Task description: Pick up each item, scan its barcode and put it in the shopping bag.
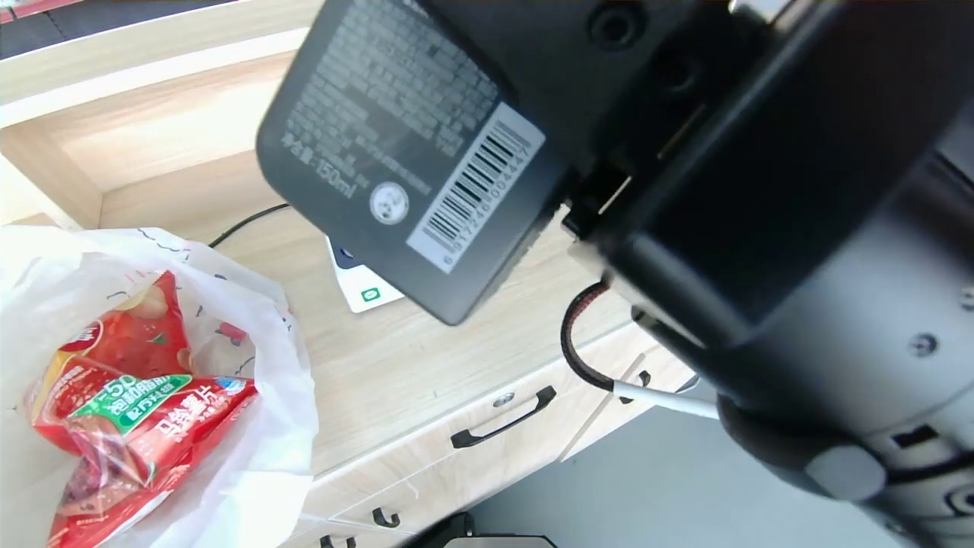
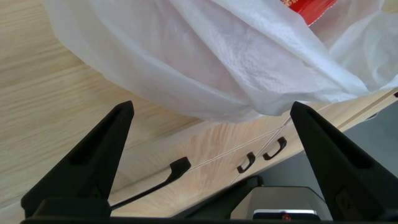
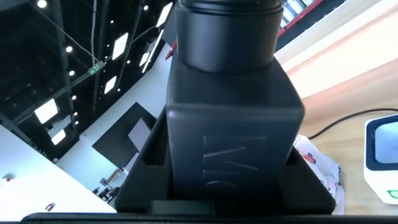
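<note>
A black bottle (image 1: 403, 152) with a white barcode label (image 1: 475, 186) hangs tilted high above the counter, close in front of the head camera. My right gripper (image 1: 601, 190) is shut on it; the right wrist view has the bottle (image 3: 230, 137) clamped between both fingers (image 3: 146, 180), cap pointing away. The white shopping bag (image 1: 281, 342) stands at the left of the counter with red snack packets (image 1: 129, 396) inside. My left gripper (image 2: 212, 107) is open just beside the bag (image 2: 217, 56), nothing between its fingers.
A white scanner (image 1: 365, 289) with a black cable sits on the wooden counter (image 1: 396, 365) under the bottle, also in the right wrist view (image 3: 382, 158). Drawers with black handles (image 1: 502, 418) line the counter's front. A raised wooden ledge (image 1: 152, 122) runs behind.
</note>
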`<state>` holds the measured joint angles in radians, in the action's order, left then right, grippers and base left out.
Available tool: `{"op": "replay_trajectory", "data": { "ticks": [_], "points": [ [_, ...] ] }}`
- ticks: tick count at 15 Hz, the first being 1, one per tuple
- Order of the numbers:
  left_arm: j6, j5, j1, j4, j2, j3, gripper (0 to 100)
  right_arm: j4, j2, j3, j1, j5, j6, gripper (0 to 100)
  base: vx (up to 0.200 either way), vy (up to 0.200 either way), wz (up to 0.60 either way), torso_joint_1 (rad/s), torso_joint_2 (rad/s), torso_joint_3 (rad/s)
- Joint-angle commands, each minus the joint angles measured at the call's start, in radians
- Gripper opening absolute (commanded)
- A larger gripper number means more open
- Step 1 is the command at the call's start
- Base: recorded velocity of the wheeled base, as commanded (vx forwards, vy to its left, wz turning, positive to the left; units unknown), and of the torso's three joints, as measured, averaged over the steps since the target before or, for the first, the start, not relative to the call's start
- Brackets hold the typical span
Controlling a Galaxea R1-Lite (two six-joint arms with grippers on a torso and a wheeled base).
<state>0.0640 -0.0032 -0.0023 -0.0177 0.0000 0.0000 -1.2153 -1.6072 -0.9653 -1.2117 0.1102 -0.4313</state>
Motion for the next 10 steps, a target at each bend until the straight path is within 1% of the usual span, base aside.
{"op": "replay_trajectory", "data": {
  "ticks": [1, 8, 10],
  "points": [
    [0.0, 0.0, -0.001, -0.001, 0.002, 0.0, 100, -0.026, 0.044, 0.051, -0.002, 0.003, -0.011, 0, 0.0, 0.0, 0.0, 0.0, 0.0, 0.0],
    [0.003, 0.0, -0.001, -0.001, 0.002, 0.0, 100, -0.029, 0.072, 0.066, 0.0, 0.011, -0.038, 0, 0.0, 0.0, 0.0, 0.0, 0.0, 0.0],
    [0.007, 0.0, -0.001, -0.001, 0.002, 0.0, 100, -0.038, 0.092, 0.112, 0.02, 0.017, -0.057, 0, 0.0, 0.0, 0.0, 0.0, 0.0, 0.0]
  ]
}}
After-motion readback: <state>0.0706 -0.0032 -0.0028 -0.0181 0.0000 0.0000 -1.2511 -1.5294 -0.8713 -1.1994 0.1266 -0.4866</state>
